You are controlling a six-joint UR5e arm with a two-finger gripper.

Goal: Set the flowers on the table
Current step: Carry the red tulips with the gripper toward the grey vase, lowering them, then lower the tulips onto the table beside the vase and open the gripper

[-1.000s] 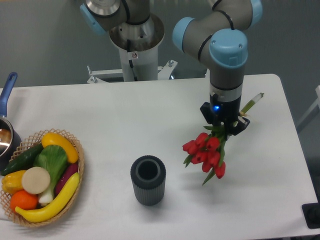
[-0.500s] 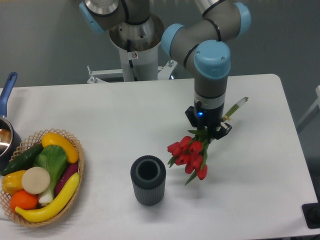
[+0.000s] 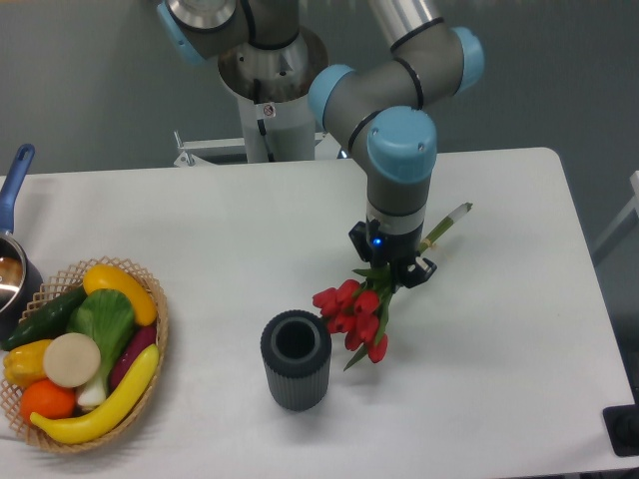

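Observation:
My gripper (image 3: 391, 271) is shut on the flowers (image 3: 354, 317), a bunch of red tulips with green leaves. It grips them at the leafy middle. The red heads hang down to the lower left, close to the rim of the dark cylinder (image 3: 296, 360). The pale green stems (image 3: 445, 225) stick out to the upper right behind the wrist. I cannot tell whether the heads touch the white table (image 3: 519, 329) or hang just above it.
A wicker basket (image 3: 150, 339) with fruit and a green leafy vegetable stands at the front left. A pot with a blue handle (image 3: 14, 180) is at the left edge. The arm's base (image 3: 270, 90) stands behind the table.
The gripper has carried the flowers to the left and a little toward the front, closer to the dark cylinder. The grip on them has not changed.

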